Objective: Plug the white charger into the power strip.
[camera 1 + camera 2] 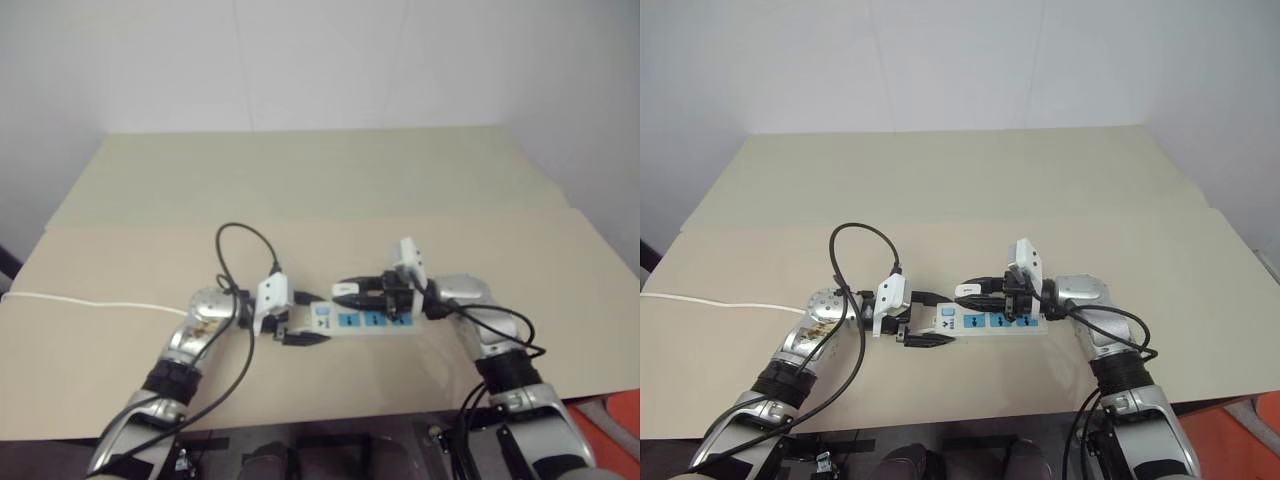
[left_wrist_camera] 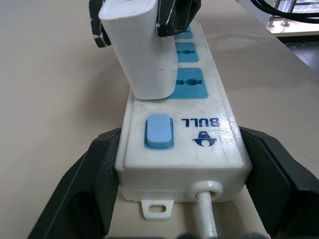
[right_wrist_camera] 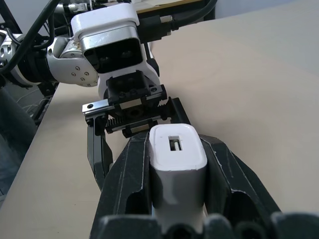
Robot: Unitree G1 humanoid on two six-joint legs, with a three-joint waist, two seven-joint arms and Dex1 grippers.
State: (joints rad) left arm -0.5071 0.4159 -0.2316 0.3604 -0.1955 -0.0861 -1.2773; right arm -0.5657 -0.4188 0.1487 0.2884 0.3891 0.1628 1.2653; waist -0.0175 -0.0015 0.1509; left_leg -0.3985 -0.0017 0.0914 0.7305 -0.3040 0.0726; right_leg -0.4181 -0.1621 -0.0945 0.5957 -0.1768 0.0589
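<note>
White charger in right end effector above power strip, left end effector bracketing strip's end.

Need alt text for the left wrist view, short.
The right end effector holds the white charger over the power strip, near the socket closest to its blue switch. The left end effector's fingers flank the strip's cord end on a beige table.

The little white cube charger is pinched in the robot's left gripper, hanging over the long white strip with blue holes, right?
Almost. The small white cube charger is pinched in the right gripper, as the right wrist view shows. The left gripper straddles the long white power strip with blue sockets at its switch end, below the charger.
</note>
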